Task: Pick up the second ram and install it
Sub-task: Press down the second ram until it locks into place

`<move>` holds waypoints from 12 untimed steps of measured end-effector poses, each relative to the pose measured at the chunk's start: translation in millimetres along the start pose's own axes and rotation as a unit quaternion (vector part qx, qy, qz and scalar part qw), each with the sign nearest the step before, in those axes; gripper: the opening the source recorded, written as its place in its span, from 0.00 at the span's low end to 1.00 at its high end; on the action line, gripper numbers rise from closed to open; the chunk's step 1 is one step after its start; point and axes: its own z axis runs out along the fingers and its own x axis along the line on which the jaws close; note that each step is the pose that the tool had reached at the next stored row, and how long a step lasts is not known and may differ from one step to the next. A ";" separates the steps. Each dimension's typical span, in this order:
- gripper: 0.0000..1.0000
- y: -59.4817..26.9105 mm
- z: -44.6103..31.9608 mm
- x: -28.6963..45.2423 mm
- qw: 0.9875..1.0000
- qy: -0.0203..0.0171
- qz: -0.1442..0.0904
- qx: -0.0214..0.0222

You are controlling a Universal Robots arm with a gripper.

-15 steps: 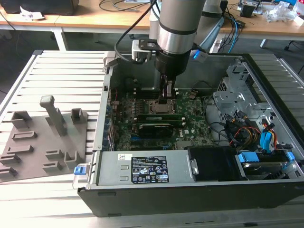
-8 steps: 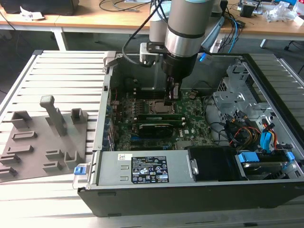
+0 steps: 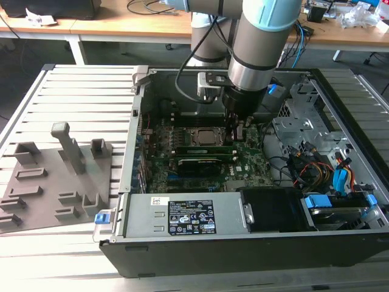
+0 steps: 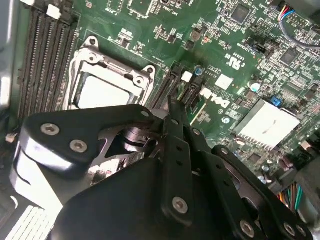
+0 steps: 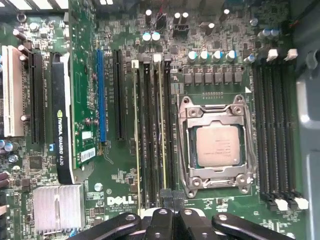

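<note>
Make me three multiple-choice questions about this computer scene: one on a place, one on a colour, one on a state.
1. Where is the hand? A over a keyboard; B inside the computer case, by the processor socket; C over a sink.
2. Motherboard colour? A green; B red; C white.
3. The processor socket is: A empty; B holding a silver chip; C under a fan.
Answers: B, the exterior view shows it down in the case; A, the board is green; B, the chip sits in the frame.

Computer case [image 3: 243, 243] on slatted table [image 3: 79, 97], holder blocks [image 3: 55, 182] (exterior view's left) beside it, motherboard [image 3: 243, 164] inside
</note>
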 end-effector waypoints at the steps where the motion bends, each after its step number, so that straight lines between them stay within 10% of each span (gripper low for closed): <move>1: 0.11 -0.3 3.7 1.0 1.000 0.000 0.000 0.000; 7: 0.11 0.0 3.0 1.5 1.000 -0.001 0.000 0.001; 12: 0.11 22.6 0.9 2.8 1.000 0.000 0.000 0.007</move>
